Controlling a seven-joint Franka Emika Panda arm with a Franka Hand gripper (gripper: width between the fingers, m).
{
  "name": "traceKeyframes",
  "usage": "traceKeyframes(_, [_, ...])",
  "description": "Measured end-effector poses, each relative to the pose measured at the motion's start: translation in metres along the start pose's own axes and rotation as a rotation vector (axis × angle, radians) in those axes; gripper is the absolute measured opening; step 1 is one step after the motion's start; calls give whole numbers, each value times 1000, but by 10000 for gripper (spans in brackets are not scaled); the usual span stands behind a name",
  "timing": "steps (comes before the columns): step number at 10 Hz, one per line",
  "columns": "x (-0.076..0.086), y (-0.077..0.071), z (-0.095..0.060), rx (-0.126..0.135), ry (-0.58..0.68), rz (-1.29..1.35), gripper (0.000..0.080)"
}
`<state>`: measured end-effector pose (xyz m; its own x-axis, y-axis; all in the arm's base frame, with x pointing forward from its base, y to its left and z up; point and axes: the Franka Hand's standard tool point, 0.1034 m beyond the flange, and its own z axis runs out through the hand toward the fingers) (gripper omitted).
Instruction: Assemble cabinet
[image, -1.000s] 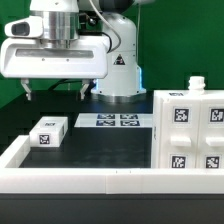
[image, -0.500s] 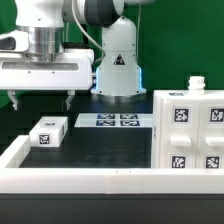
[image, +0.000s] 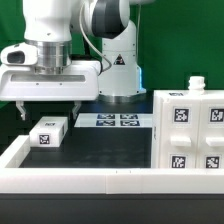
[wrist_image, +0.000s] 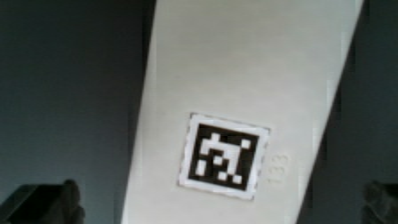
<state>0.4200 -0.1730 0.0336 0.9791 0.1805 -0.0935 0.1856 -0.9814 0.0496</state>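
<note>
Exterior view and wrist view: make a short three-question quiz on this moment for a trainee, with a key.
1. Open or shut: how is the gripper above the small white block?
2. True or false: the cabinet stands at the exterior view's left.
3. Below the gripper, the wrist view shows: A) a screwdriver B) the block's tag C) a table leg.
Key: 1 open; 2 false, it stands at the right; 3 B.
</note>
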Motion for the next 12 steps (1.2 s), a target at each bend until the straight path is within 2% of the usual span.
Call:
traceKeyframes(6, [-4, 1, 12, -6, -9, -20, 797])
traceKeyframes(7, [-5, 1, 15, -8, -10, -23, 773])
traceKeyframes(8, [-6, 1, 17, -9, -13, -24, 641])
traceKeyframes(9, [-6, 0, 17, -9, -13, -25, 554])
traceKeyframes(12, [-3, -2, 16, -10, -11, -32, 554])
